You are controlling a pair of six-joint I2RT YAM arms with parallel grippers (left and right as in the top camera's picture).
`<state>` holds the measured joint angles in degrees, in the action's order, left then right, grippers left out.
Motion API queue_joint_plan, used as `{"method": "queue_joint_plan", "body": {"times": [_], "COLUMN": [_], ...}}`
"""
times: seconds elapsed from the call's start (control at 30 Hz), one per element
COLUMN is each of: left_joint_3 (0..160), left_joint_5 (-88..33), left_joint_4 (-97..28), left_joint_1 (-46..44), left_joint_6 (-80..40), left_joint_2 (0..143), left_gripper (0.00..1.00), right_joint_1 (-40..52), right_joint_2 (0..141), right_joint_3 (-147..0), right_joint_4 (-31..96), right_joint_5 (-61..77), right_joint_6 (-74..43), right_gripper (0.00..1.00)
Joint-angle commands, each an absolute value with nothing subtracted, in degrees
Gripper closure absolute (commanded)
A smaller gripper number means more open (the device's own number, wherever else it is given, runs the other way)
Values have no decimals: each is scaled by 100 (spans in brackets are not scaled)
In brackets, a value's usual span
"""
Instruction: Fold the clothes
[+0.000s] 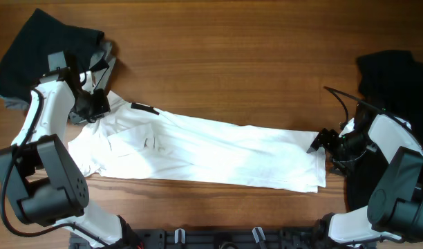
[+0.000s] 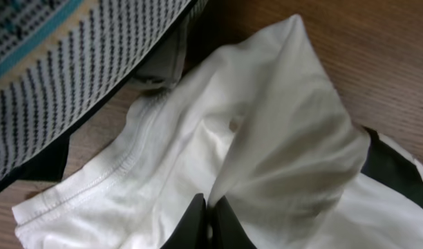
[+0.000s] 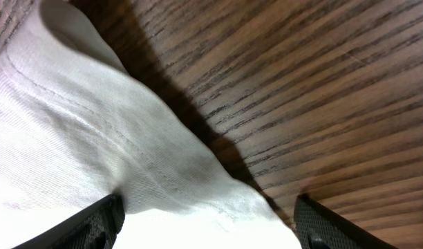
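A white T-shirt (image 1: 218, 152) is lying stretched out across the middle of a wooden table (image 1: 232, 62), running from the left arm's side to the right arm's side, with its lower edge rumpled at the left end. A small black bar print (image 1: 145, 108) is showing on the cloth near that left end. The left gripper (image 1: 94, 111) is sitting at the shirt's upper left corner, and its jaws are pressing together on a raised ridge of white cloth, which is standing up in a peak above the fingertips in the wrist view; a stitched hem is curving past just beside it. A patterned grey basket with a dark inside is standing right next to this corner, at the table's far left. The right gripper (image 1: 321, 140) is resting at the opposite end of the shirt, its jaws standing wide apart with the shirt's edge lying between the two fingers and not squeezed. A dark garment (image 1: 395, 76) is lying behind the right arm at the table's right side, apart from the shirt.
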<state>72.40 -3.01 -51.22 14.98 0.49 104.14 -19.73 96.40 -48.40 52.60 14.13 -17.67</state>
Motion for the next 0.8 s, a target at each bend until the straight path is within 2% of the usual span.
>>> {"method": "queue_joint_plan", "body": {"times": [0.0, 0.33, 0.37, 0.4, 0.43, 0.5, 0.57, 0.6, 0.7, 0.77], "left_joint_3": [7323, 7323, 7323, 7323, 7323, 7323, 7323, 7323, 7321, 7321], "left_joint_5": [12, 395, 390, 325, 110, -1066, -1706, -1693, -1236, -886], "left_joint_4": [-5293, -5835, -5774, -5660, -5577, -5356, -5199, -5105, -4790, -4703], "left_joint_1": [1555, 1555, 1555, 1549, 1544, 1476, 1306, 1177, 676, 491], "left_joint_6": [-51, -99, -95, -91, -80, 497, 1000, 1037, 1260, 1330], "left_joint_2": [10307, 10307, 10307, 10307, 10307, 10307, 10307, 10307, 10344, 10405], "left_gripper": [96, 96, 90, 79, 78, 82, 80, 78, 66, 62], "right_joint_1": [-1957, -1957, -1957, -1957, -1957, -1957, -1957, -1957, -1957, -1957], "right_joint_2": [9990, 9990, 9990, 9990, 9990, 9990, 9990, 9990, 9990, 9990], "right_joint_3": [-4497, -4497, -4497, -4497, -4497, -4497, -4497, -4497, -4497, -4497], "right_joint_4": [4954, 4952, 4954, 4954, 4952, 4950, 4945, 4945, 4950, 4950], "right_joint_5": [1675, 1675, 1675, 1675, 1675, 1675, 1675, 1675, 1675, 1675], "right_joint_6": [-1500, -1500, -1500, -1500, -1498, -1500, -1500, -1500, -1500, -1500], "right_gripper": [16, 16, 16, 16, 16, 16, 16, 16, 16, 16]}}
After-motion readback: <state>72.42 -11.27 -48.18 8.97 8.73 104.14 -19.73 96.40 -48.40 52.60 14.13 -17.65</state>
